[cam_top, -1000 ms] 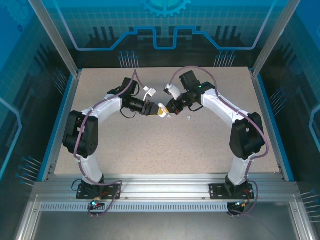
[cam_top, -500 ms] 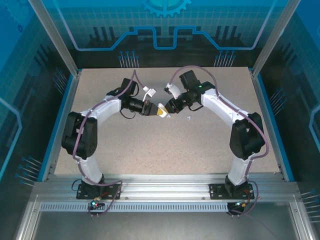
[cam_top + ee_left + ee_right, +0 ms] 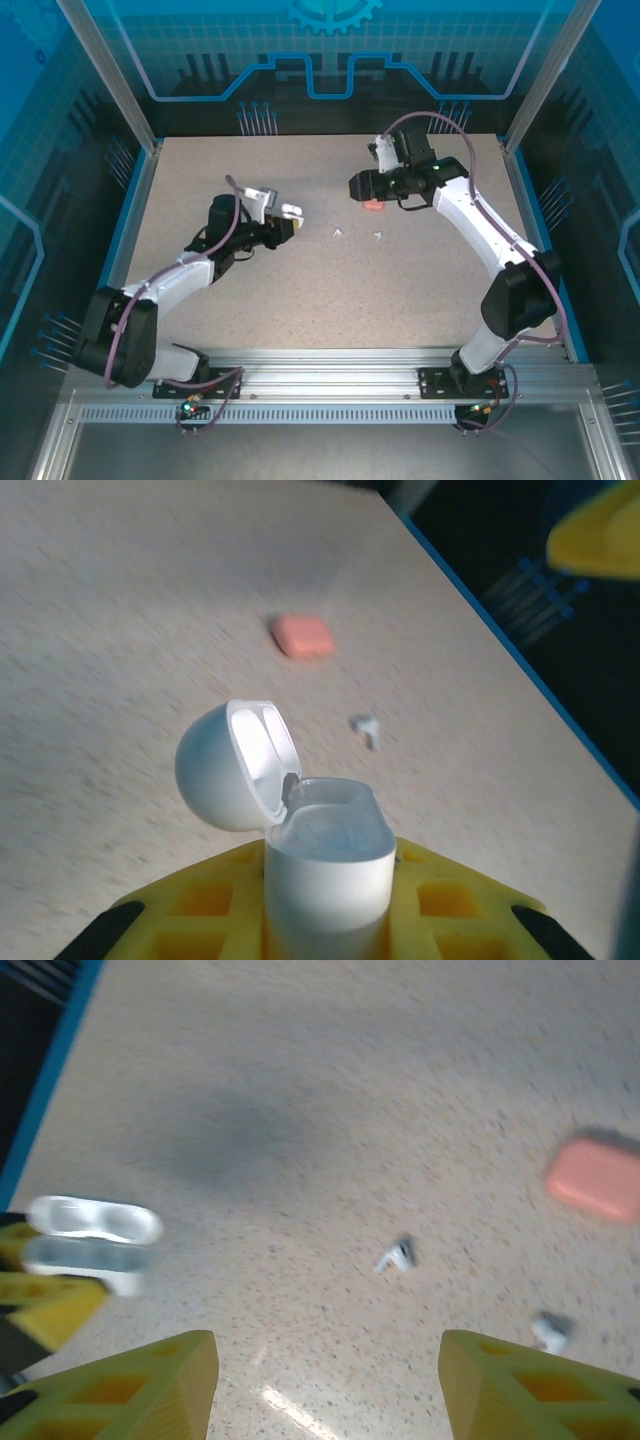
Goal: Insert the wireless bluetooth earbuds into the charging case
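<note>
A speckled beige table with blue side edges sits inside an aluminium frame, and blue translucent panels printed with circuit lines wall it in. The arm bases are bolted along the near edge.

Left of the table's middle, the left gripper is clamped on the body of a white charging case. The case's rounded lid is swung open and the well is turned toward the table's right.

Two white earbuds lie loose on the table, tiny next to the case. One is near the centre, just to the right of the held case. The other is further right, apart from the first.

Beyond them, toward the far edge, lies a closed salmon-pink case. The right gripper hangs just beyond it, jaws apart, with nothing between them.
</note>
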